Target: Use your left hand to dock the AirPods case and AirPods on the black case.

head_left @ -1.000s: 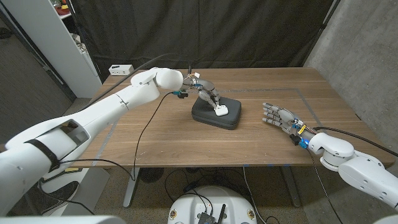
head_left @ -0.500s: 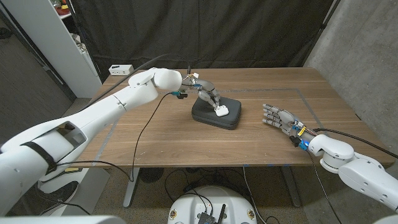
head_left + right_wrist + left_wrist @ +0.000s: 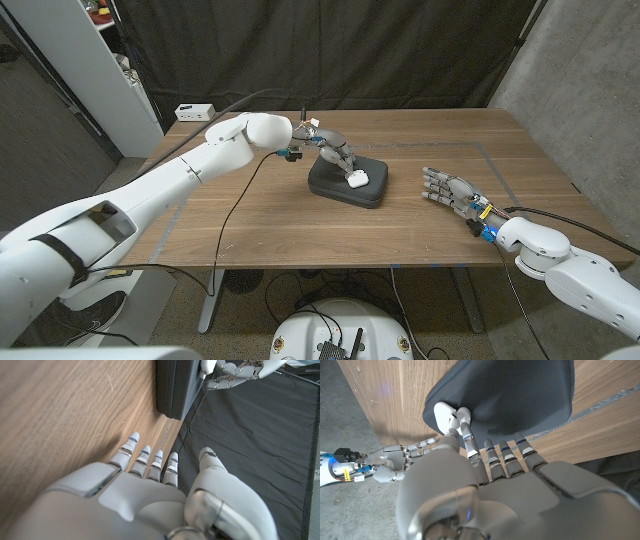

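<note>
- Left hand reaches over the black case at mid-worktop, fingertips pinching the white AirPods case on the black case's top.
- Right hand stands apart to the right, fingers extended and holding nothing.

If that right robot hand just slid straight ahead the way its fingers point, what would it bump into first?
Probably the black case. The right robot hand points across bare table toward it, and the right wrist view shows the case's side ahead of the fingertips, slightly off to one side, so it may only graze it.
</note>
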